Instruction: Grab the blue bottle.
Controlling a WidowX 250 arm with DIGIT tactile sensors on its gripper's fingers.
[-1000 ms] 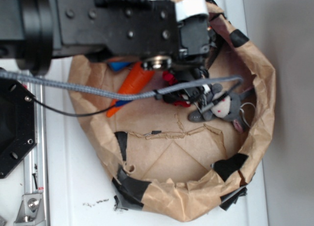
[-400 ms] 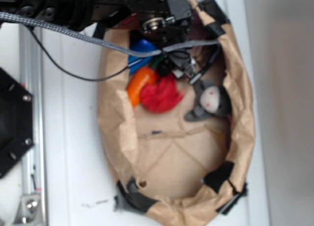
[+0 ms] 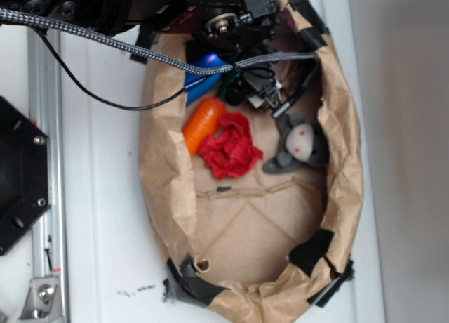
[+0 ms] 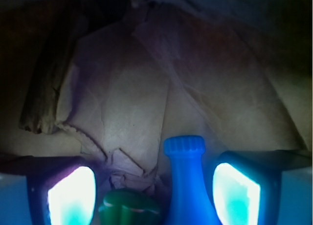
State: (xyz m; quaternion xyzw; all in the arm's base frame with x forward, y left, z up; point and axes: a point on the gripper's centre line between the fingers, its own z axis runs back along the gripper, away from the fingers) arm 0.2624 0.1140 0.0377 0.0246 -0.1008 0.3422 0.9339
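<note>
Items counted, ext. + wrist views:

- 1 blue bottle [image 3: 205, 63], partly hidden under arm; neck and cap seen in wrist view [image 4: 185, 186]
- 1 orange carrot [image 3: 203, 123]; its green top is seen in wrist view [image 4: 129, 208]
- 1 red cloth [image 3: 230, 147], crumpled
- 1 grey plush mouse [image 3: 300, 146]
- 1 brown paper bag [image 3: 168, 189], rolled down as a nest, all 4 items held inside
- 3 black tape patches noted on bag rim, approx.; more may be hidden
- 1 gripper [image 4: 155, 193], 2 fingers [image 4: 73, 195] counted

Total loose objs in bag: 4
</note>
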